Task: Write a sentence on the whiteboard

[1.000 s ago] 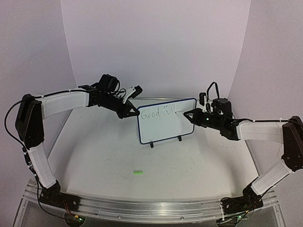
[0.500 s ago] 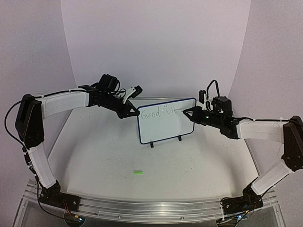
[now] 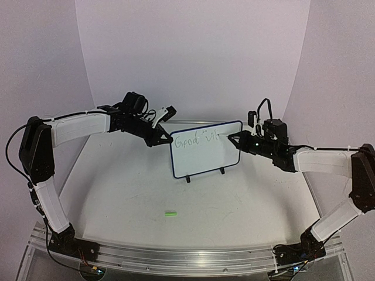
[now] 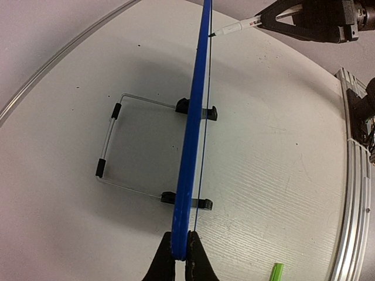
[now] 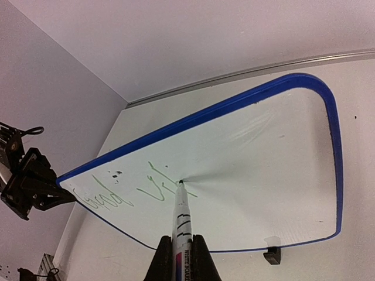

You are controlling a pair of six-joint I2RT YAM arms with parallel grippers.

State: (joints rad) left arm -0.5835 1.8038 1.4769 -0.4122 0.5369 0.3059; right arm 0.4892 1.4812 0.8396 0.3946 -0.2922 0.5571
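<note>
Right gripper pinches a marker, tip touching the board at the end of the green writing. Left gripper clamps the board's left edge; it stands upright on the table between them.

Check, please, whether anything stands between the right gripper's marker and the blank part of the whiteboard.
Nothing visible does. The marker in the right gripper touches the whiteboard just after the green writing; the left gripper clamps the opposite edge, away from the blank area.
</note>
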